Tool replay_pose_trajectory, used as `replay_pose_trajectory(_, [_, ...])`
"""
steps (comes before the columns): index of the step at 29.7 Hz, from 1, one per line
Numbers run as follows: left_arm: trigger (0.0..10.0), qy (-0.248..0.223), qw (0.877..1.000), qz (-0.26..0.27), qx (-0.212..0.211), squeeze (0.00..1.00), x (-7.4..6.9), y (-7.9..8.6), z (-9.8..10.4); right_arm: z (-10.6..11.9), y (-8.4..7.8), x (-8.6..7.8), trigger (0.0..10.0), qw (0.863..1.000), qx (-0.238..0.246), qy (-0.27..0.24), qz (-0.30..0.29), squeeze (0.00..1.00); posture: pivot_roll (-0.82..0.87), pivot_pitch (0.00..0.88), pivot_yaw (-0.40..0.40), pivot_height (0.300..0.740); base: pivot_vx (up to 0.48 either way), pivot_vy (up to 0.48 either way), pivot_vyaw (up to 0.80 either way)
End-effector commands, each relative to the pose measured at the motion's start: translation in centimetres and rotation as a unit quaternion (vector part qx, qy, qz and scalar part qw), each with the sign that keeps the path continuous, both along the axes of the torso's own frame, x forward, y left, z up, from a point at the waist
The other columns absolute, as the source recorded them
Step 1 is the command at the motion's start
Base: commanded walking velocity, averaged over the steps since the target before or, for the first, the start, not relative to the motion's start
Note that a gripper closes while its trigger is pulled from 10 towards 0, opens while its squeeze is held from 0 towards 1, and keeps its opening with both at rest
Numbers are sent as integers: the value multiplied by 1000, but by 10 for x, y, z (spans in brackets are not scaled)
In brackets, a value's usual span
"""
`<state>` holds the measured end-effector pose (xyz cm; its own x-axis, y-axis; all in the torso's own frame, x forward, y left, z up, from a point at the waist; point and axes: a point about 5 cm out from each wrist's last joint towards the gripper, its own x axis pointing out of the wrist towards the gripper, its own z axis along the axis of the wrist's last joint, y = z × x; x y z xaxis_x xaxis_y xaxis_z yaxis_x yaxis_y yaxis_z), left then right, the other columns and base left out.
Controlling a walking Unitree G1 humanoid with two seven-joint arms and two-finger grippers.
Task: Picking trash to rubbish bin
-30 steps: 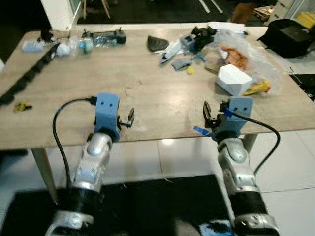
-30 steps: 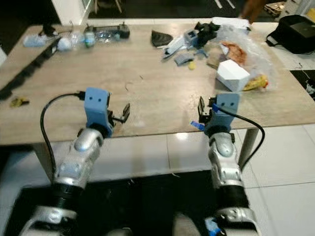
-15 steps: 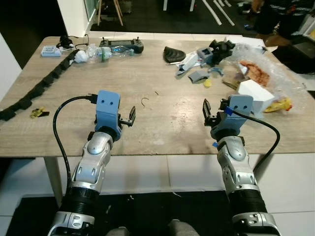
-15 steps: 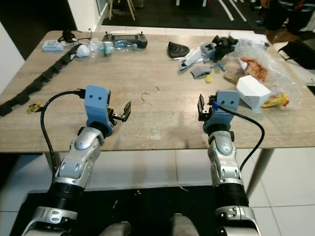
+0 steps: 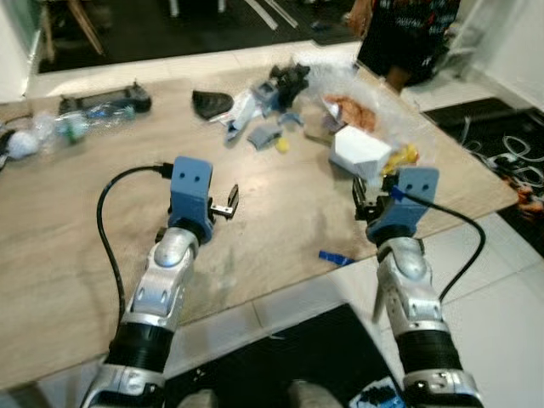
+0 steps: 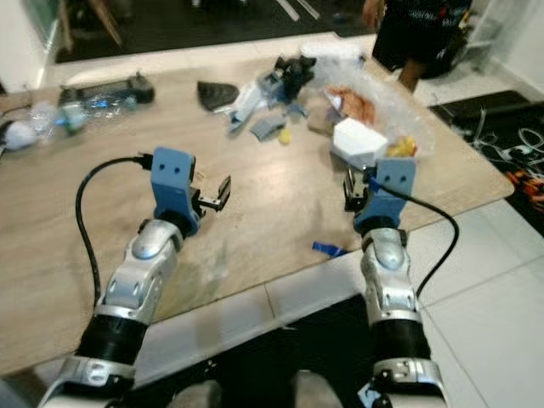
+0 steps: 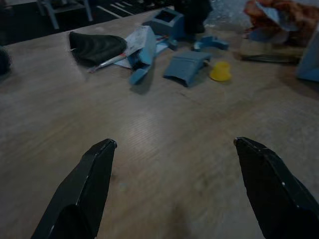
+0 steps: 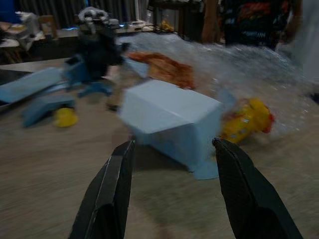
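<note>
- Left gripper (image 5: pixel 228 204) over bare table (image 5: pixel 76 221), jaws spread wide, holding nothing.
- Right gripper (image 5: pixel 364 204) near the table's front edge, jaws spread, aimed at white box (image 5: pixel 359 152); box just ahead of the fingertips (image 8: pixel 115 172), not touching (blurred in the wrist view).
- Trash heaped on the far right part of the table: white box against a clear plastic bag (image 5: pixel 387 110) with orange stuff inside, yellow wrapper (image 5: pixel 405 157) just beside the box.
- Further back: blue plastic scraps (image 5: pixel 263 136), small yellow piece (image 5: pixel 281 145), black curved piece (image 5: pixel 211 101), dark clump (image 5: pixel 291 78).
- Small blue scrap (image 5: pixel 335 257) alone near the front edge, between the two arms, closer to the right one.
- Far left of table: crushed plastic bottle (image 5: pixel 81 123) beside a black controller (image 5: pixel 106 98).
- Person in dark printed shirt (image 5: pixel 406 34) standing past the table's far right corner.
- Cables (image 5: pixel 510 161) on the floor at right.
</note>
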<state>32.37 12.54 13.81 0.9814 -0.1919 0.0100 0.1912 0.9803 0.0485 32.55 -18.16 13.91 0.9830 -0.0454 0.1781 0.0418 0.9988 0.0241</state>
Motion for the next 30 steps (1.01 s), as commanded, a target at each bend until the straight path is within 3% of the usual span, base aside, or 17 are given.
replay_pose_trajectory(1, [10000, 6, 1000, -5, 1, 0, -1, -2, -3, -3, -6, -2, 10000, 1000, 1, 7, -9, 0, -79, 50, 9, 740, 289, 0, -800])
replay_pose_trajectory(7, [10000, 6, 1000, -5, 1, 0, -1, -2, -3, -3, -6, -2, 10000, 1000, 2, 6, -10, 0, -78, 51, 10, 740, 284, 0, -692])
replay_pose_trajectory(18, [10000, 5, 1000, -6, -1, 0, 0, -3, -3, -1, -6, -1, 10000, 1000, -4, 3, -9, 0, -80, 53, 8, 740, 269, 0, 0])
replay_pose_trajectory(30, [10000, -2, 1000, -21, -6, 0, -2, -6, -1, -1, -7, -2, 10000, 1000, -2, 2, -14, 0, -80, 51, 10, 740, 0, 0, 0])
